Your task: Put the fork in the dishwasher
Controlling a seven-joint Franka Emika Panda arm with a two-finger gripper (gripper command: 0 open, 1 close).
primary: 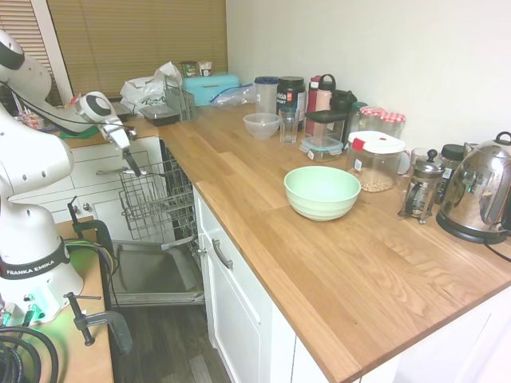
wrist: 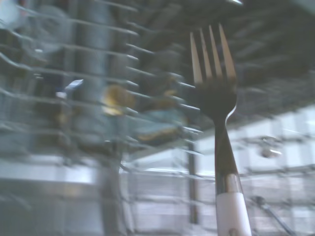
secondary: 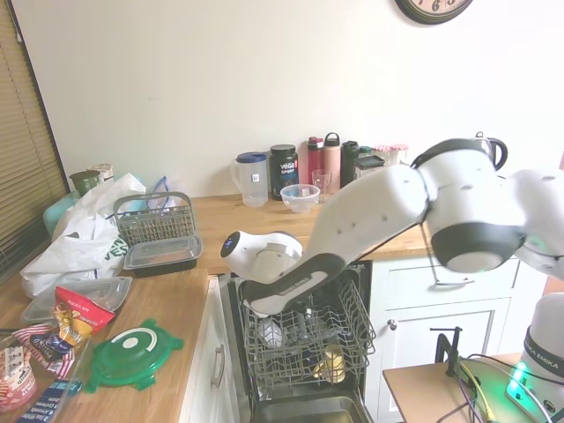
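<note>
fork: the fork (wrist: 215, 98) is held by the gripper (primary: 134, 166), just over the wire rack. its prongs point sideways, with the fork nearly level. in the first outside view it shows only as a thin piece across the fingertips.
gripper: the fingers are pinched tight on the fork's handle. the handle end looks white in the wrist view.
dishwasher: the dishwasher (primary: 156, 275) sits under the wooden counter (primary: 335, 263), at its near left edge. its door lies flat and open, so the arm can come in from above.
rack: the grey wire rack (secondary: 304, 348) is pulled out over the door. a few things already sit in it, one round and yellow; i cannot tell what they are.
arm: the white arm bends like an elbow and leans down over the rack. the wrist tips so the gripper points down at a slant.
step: i think the fork is about to be let down into the rack. it is not in yet.
watch out: the wires are close together. the prongs might catch on one, so a slow, straight drop looks best.
mint bowl: the green bowl (primary: 322, 191) sits on the counter, well apart from the arm.
</note>
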